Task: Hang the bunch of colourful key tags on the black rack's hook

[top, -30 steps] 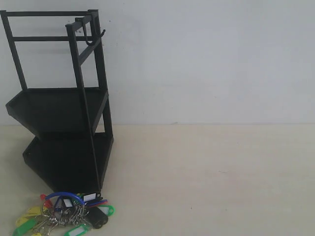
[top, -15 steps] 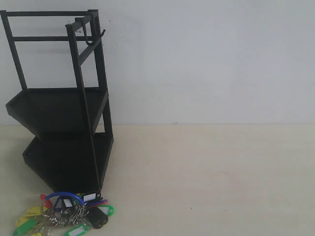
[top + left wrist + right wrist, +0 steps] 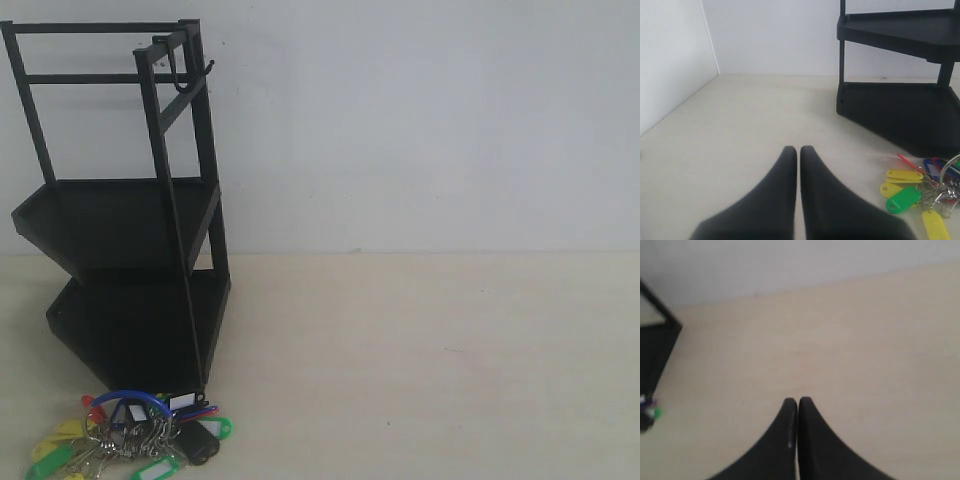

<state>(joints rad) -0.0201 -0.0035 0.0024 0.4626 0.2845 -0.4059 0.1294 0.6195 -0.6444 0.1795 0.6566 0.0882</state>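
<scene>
The colourful key tag bunch (image 3: 135, 440) lies on the table at the foot of the black rack (image 3: 120, 215), at the lower left of the exterior view. Its blue loop arches over the green, yellow and red tags and a black fob. The hook (image 3: 183, 72) sticks out from the rack's top bar with nothing on it. In the left wrist view the key tag bunch (image 3: 920, 192) lies off to one side of my left gripper (image 3: 798, 149), which is shut and holds nothing. My right gripper (image 3: 797, 401) is shut over bare table, far from the key tag bunch (image 3: 649, 412). Neither gripper shows in the exterior view.
A white wall stands behind the table (image 3: 430, 350). The left wrist view shows a second white wall (image 3: 670, 60) meeting it at a corner. The black rack's lower tray (image 3: 900, 112) sits close behind the bunch.
</scene>
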